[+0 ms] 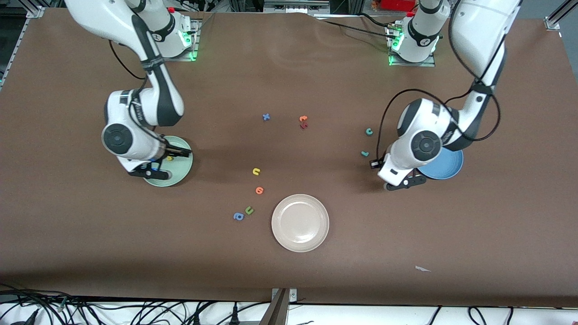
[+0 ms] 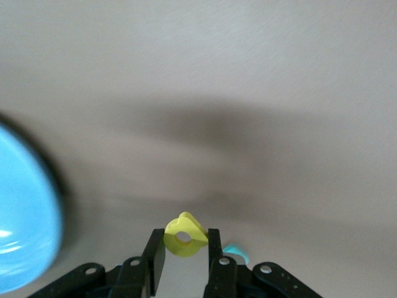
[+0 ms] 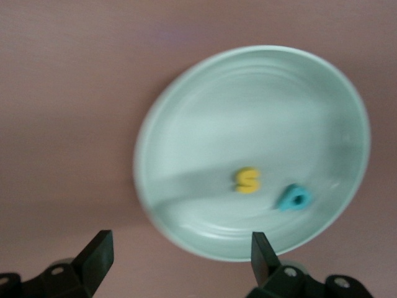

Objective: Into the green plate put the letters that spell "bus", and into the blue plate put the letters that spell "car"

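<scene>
The right arm hides part of the green plate (image 1: 179, 174). Right tool (image 3: 177, 257), jaws wide, hangs over it; under it lie the yellow "s" (image 3: 248, 180) and teal "b" (image 3: 294, 198). Left tool (image 2: 184, 248) pinches the yellow "a" (image 2: 185, 235) beside the blue plate (image 1: 451, 166), half hidden. Yellow "u" (image 1: 256, 171) lies on the bench (image 1: 289, 271).

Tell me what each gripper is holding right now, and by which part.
The left gripper pinches the yellow "a" by its two sides. The right gripper, open over the green plate, holds nothing.
</scene>
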Robot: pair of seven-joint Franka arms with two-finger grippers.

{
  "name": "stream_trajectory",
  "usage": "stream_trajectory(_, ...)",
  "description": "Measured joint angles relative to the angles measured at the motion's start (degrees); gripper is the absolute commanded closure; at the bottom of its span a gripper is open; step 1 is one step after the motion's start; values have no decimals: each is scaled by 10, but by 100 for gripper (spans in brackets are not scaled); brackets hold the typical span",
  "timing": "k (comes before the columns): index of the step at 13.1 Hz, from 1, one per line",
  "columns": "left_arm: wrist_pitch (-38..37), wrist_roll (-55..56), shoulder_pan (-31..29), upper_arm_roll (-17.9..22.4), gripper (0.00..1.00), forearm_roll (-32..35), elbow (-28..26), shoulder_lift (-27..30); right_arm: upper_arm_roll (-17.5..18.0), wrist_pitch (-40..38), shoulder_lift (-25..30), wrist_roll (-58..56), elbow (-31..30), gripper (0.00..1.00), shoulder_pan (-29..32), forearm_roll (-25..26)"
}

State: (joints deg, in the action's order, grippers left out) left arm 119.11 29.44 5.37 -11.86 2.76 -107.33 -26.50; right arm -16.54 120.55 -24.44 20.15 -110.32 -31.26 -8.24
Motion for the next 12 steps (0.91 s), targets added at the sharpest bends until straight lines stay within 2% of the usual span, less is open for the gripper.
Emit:
stream_trajectory(3,-99,-129,-59,2,69,0,-3,35,55,-2,-20,118,59,8,-12,0)
stream_trajectory(5,-117,-202,-101,4,66,0,-16,36,84,-1,-54,153,113,25,-12,0)
stream_trajectory(6,-118,-226,-121,6,65,0,-26,32,95,-1,-75,159,144,27,-13,0)
stream_trajectory(8,-118,-247,-152,6,64,17,-38,15,111,4,-119,162,197,38,-18,0)
stream_trajectory(9,-118,-250,-159,6,64,31,-39,3,113,19,-142,171,218,38,-23,0)
stream_trajectory(10,-117,-251,-161,6,57,37,-39,-7,113,43,-162,186,233,38,-29,0)
stream_trajectory(11,-116,-251,-161,5,35,38,-39,-14,113,64,-177,201,241,38,-35,0)
stream_trajectory(12,-114,-251,-161,4,7,38,-39,-18,114,75,-187,211,247,38,-39,0)
